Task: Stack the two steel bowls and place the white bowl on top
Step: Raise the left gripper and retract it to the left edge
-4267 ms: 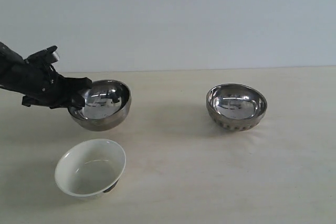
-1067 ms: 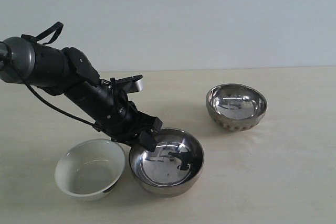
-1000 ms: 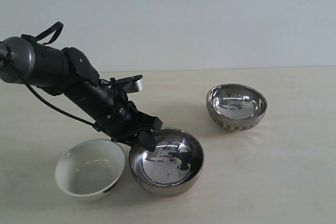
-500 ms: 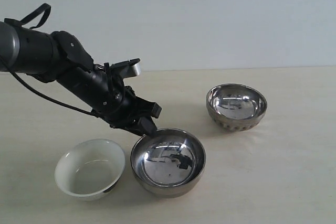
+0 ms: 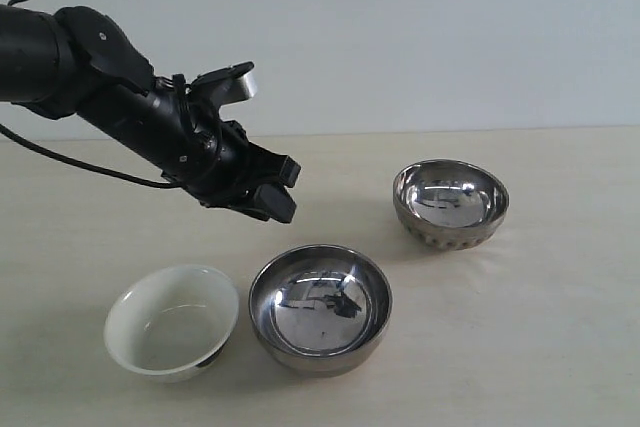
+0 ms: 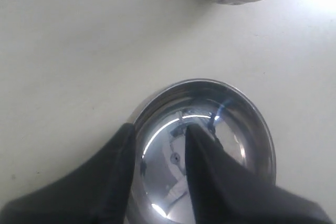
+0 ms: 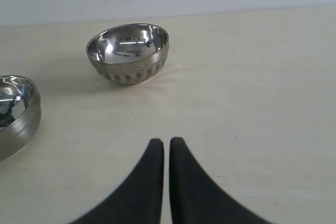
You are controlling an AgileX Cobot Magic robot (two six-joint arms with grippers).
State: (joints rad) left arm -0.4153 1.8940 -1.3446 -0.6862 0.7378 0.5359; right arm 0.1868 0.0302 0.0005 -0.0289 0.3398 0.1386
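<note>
- the left claw [image 5: 281, 192] is lifting up off the smooth steel bowl [image 5: 320, 309] just below it, open and empty.
- the right claw [image 7: 166, 141] is sitting pinched closed, empty.

Exterior elevated, left wrist close overhead, right wrist low, all sharing smooth steel bowl [image 5: 320, 302]

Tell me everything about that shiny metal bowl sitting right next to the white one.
The smooth steel bowl is round, mirror-bright metal with a plain outer wall. It stands upright and empty on the pale table, close beside the white bowl; whether they touch is unclear. The left pincer hovers open above it, not touching.
</note>
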